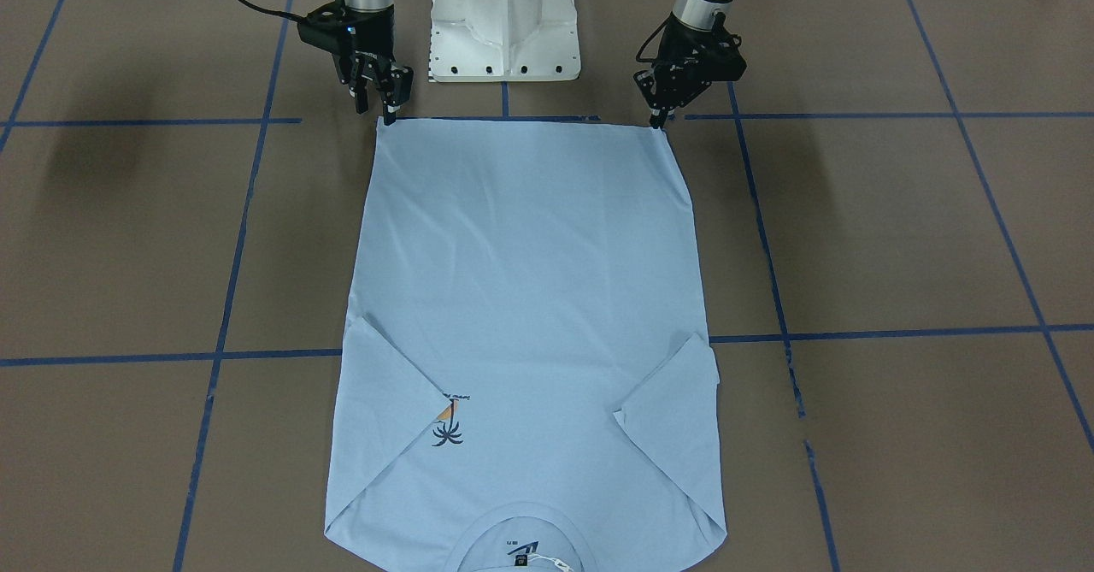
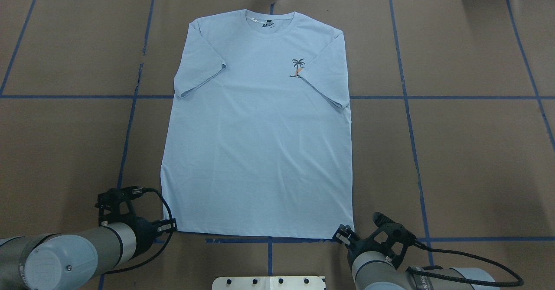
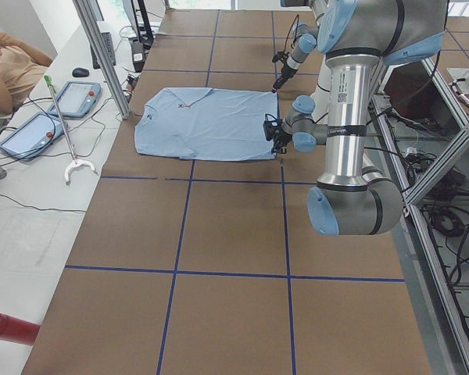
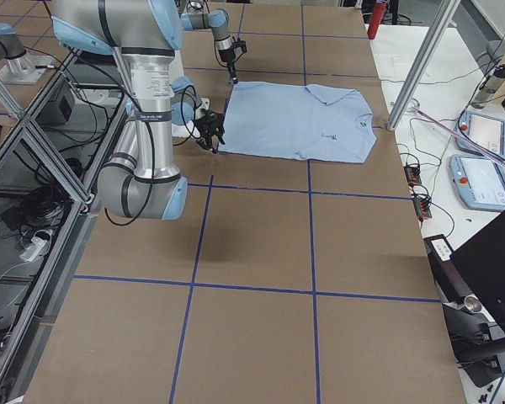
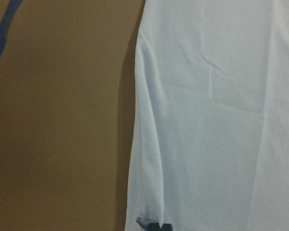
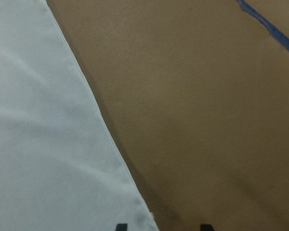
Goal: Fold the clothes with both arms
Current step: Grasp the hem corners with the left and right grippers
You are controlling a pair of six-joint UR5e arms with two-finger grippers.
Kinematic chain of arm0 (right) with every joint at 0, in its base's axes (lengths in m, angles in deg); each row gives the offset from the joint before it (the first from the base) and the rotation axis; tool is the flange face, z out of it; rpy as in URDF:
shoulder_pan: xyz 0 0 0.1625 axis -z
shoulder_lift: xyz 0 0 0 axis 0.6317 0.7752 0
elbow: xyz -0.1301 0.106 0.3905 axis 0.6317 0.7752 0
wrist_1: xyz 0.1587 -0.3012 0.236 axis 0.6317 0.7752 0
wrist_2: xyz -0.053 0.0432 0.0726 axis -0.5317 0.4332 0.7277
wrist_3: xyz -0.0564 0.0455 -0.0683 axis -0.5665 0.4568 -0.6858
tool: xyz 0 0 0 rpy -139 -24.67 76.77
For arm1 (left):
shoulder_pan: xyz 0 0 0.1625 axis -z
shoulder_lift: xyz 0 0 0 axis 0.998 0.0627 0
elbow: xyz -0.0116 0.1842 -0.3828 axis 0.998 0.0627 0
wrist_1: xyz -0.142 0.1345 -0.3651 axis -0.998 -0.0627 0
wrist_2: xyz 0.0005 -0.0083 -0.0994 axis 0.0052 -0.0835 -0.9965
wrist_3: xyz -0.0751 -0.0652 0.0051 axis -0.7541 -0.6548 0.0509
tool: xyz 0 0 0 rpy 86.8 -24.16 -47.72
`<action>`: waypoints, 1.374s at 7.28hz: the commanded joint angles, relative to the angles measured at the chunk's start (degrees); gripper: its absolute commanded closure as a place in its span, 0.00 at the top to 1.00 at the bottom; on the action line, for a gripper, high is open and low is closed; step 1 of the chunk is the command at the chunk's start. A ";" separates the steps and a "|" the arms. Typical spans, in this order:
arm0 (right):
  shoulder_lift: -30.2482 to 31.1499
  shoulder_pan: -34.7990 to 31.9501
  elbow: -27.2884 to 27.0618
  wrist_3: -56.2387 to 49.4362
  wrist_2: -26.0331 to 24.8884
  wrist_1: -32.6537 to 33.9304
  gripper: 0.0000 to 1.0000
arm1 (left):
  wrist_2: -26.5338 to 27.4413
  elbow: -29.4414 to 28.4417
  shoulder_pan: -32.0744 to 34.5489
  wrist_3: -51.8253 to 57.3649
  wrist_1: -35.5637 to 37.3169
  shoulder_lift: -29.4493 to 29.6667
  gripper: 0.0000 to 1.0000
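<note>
- While set low just in front of the base (image 1: 504,33), off its left side, grips a hem corner of the shirt (image 1: 530,281) with the left gripper (image 1: 657,119). Fingers look closed on the cloth, since the wrist view shows two dark tips close together at the slightly raised corner.
- Off the base's right side, holds the right gripper (image 1: 380,112) at the other hem corner. Fingers parted, one over the cloth and one past its edge, nothing gripped yet. Probably lined up there so both corners can rise together.
- Straight out from the base, between the two grippers, lays the hem (image 1: 521,120) along a blue tape line (image 1: 769,115), likely to keep the fold square.
- Further from the base, spreads flat and face up on the table (image 1: 855,238), with only faint creases.
- Further still, has the right sleeve (image 1: 389,392) and left sleeve (image 1: 675,409) turned inward over the chest. Hides part of the palm print (image 1: 447,427) under the right one. Narrows the shirt to a rough rectangle, ready for a lengthwise fold.
- Farthest from the base, puts the collar (image 1: 521,521) at the far end, seemingly where the hem should land.
</note>
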 commanded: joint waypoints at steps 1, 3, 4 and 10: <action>-0.01 0.02 0.24 0.03 -0.28 0.00 0.52 | 0.00 0.03 0.03 -0.05 0.00 0.01 0.00; -0.10 0.11 0.85 -0.23 -2.21 -0.09 0.49 | 0.00 0.03 0.03 -0.05 0.00 -0.07 0.00; -0.10 0.11 0.85 -0.40 -2.30 -0.09 0.49 | 0.00 -0.06 0.03 -0.05 0.00 -0.07 0.00; -2.65 0.11 2.87 -0.67 -2.57 -0.09 0.32 | 0.00 -0.06 0.03 -0.05 -0.09 -0.07 0.00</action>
